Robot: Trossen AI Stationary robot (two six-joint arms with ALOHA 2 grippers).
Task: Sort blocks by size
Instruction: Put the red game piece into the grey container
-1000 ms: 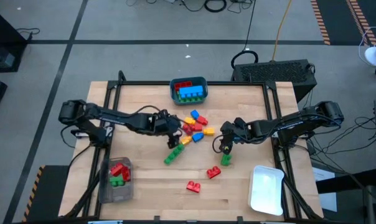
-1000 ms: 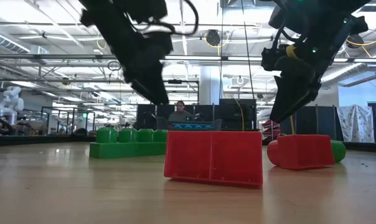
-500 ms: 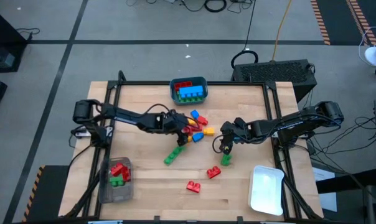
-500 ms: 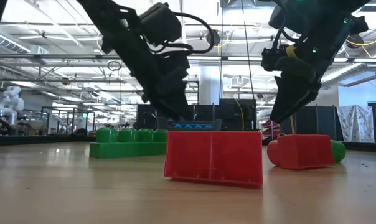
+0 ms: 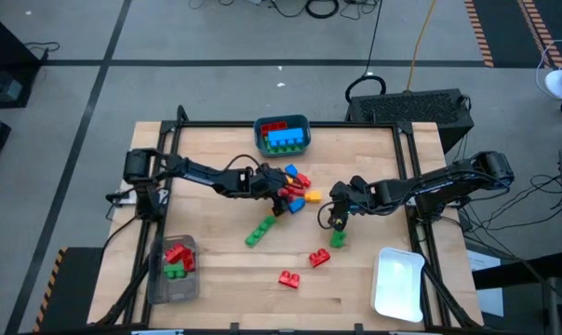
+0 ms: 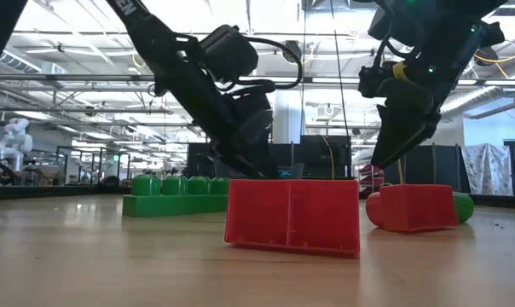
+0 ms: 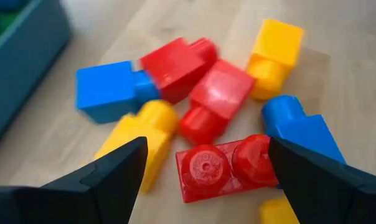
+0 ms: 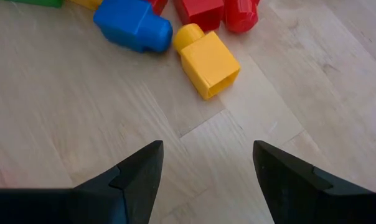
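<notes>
A pile of red, blue and yellow blocks lies at the table's middle. My left gripper is open at the pile's left side. In the left wrist view its gripper has one finger on either side of a red two-stud brick, low over the table, and touches nothing that I can see. My right gripper is open and empty above bare wood right of the pile, with a yellow block and a blue block ahead of it. A long green brick lies below the pile.
A teal bin with blue and red blocks stands at the far middle. A clear container with red and green blocks is at the near left, a white tray at the near right. Two red blocks and a green block lie loose.
My left gripper has gone toward the table's right edge, into the left side of the pile, and has come down lower over the table. It stays open. The blocks have not visibly moved.
</notes>
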